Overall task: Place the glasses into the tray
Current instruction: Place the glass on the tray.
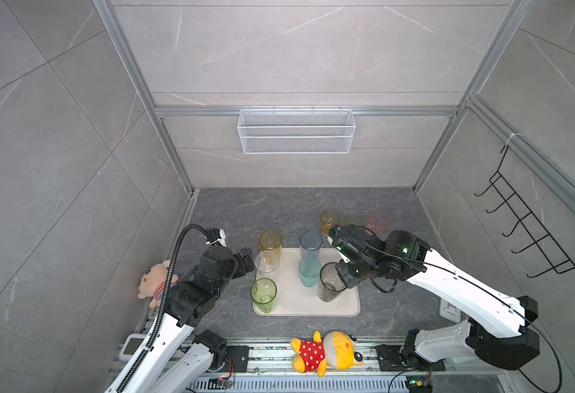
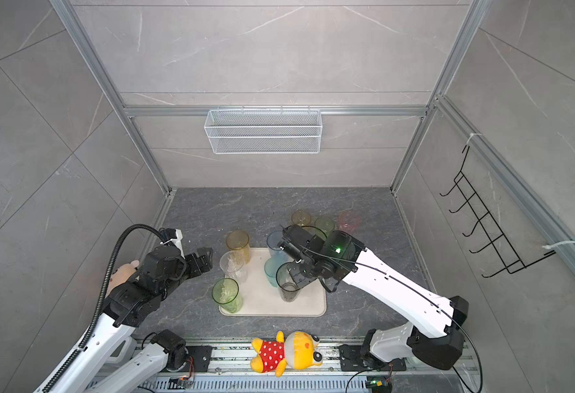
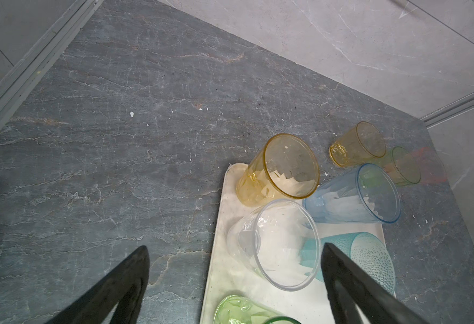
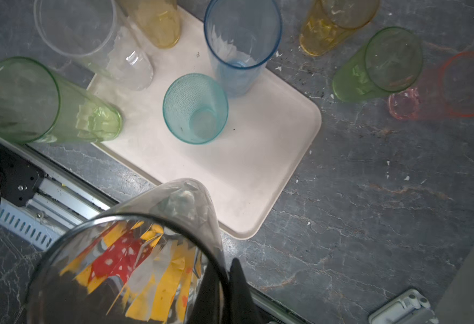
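Note:
The beige tray [image 1: 296, 301] [image 4: 258, 157] holds an amber glass [image 1: 270, 246], a clear glass [image 1: 266, 265] [image 3: 275, 244], a green glass [image 1: 263, 294], a pale blue glass [image 1: 310, 244] and a teal glass [image 1: 309, 272]. My right gripper [image 4: 227, 280] [image 1: 342, 275] is shut on the rim of the smoke-grey glass [image 1: 329, 284] [image 4: 134, 252], upright over the tray's near right corner; it is lifted clear of the tray. A yellow glass [image 1: 329, 221], a green glass [image 1: 353, 222] and a pink glass [image 1: 378, 221] stand on the counter behind the tray. My left gripper [image 3: 234, 266] [image 1: 246, 260] is open beside the clear glass, holding nothing.
A yellow plush with a red dotted shirt [image 1: 326, 354] lies on the front rail. At the left edge, behind my left arm, sits a pink plush [image 1: 155, 280]. A white wire basket [image 1: 296, 131] hangs on the back wall, and a black hook rack [image 1: 524, 224] on the right wall.

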You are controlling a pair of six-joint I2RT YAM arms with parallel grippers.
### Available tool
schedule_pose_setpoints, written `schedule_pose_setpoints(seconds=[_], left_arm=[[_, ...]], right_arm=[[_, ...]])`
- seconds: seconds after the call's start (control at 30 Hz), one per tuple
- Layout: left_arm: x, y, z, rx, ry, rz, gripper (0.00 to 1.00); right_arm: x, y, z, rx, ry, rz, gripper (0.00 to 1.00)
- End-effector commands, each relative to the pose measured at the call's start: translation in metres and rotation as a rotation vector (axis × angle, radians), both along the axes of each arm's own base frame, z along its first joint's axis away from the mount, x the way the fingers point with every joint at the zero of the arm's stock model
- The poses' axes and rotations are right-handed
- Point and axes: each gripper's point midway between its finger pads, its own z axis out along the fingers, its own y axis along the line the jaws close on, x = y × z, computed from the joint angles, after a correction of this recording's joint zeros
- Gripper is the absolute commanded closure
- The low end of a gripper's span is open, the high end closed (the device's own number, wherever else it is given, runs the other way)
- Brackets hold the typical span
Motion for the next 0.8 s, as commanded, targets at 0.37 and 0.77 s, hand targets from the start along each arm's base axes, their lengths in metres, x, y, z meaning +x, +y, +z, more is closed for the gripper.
schedule_pose_setpoints(seconds=[0.37, 0.77], left_arm=[[-0.002, 0.003, 0.008, -0.017, -0.028, 0.008, 0.05], [-0.003, 0.003, 0.004, -0.018, -0.026, 0.009, 0.05]], right_arm=[[-0.004, 0.028, -0.032, 0.042, -0.031, -0.049, 1.00], [0.001, 0.038, -0.076, -0.006, -0.003, -0.090, 1.00]])
